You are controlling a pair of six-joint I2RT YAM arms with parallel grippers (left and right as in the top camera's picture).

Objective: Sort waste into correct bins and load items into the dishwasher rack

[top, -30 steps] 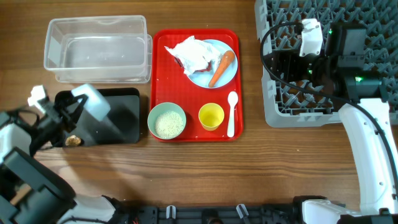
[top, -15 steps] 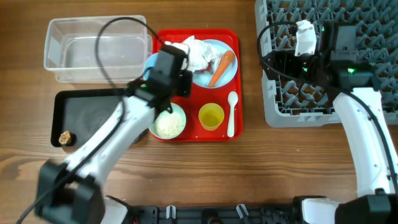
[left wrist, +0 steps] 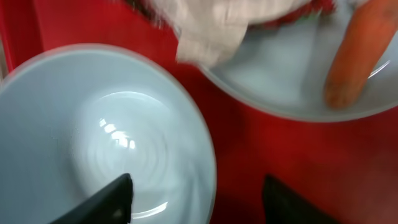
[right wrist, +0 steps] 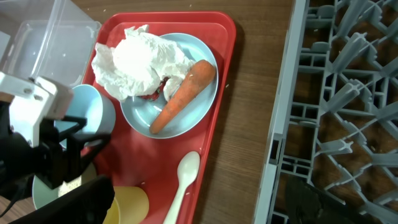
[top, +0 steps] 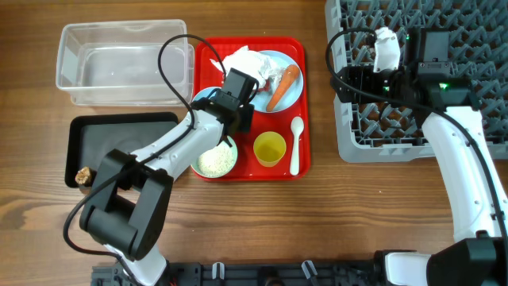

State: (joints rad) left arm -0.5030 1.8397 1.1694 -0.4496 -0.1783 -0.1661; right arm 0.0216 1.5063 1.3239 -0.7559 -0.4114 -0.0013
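Wood-grain table with red tray, grey rack, clear tub

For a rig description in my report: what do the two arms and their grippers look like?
The left arm and right arm both have smooth white shells joined by black joints. A thin black cable loops off the left wrist; a second cable loops beside the right one, which also carries a white block and small green lights. The left gripper's fingers are dark.

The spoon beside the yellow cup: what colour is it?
The spoon is white, clearest overhead.
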